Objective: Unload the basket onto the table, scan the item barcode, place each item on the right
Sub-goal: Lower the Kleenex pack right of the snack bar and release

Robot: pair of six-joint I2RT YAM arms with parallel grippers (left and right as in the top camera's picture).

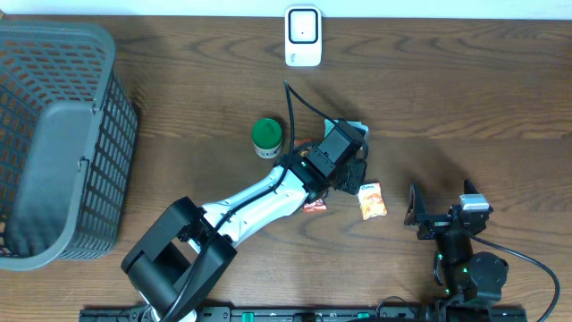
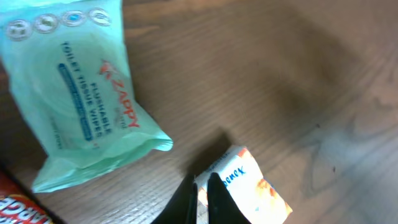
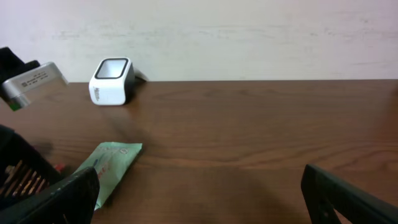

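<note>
The left tool point(image 2: 200, 200) is seen clenched but empty near an orange-and-white sachet point(image 2: 258, 193). The right tool point(image 1: 442, 213) is held spread wide near the front edge of the surface point(image 1: 483, 107).

I see soft, even light and only faint shadows on the table point(image 1: 465, 98). My left wrist view is blurry, the wipes pack point(image 2: 81, 93) lettering smeared.

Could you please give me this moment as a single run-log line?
left gripper: shut, empty | right gripper: open, empty | barcode scanner: at far table edge, scan not yet done
</note>
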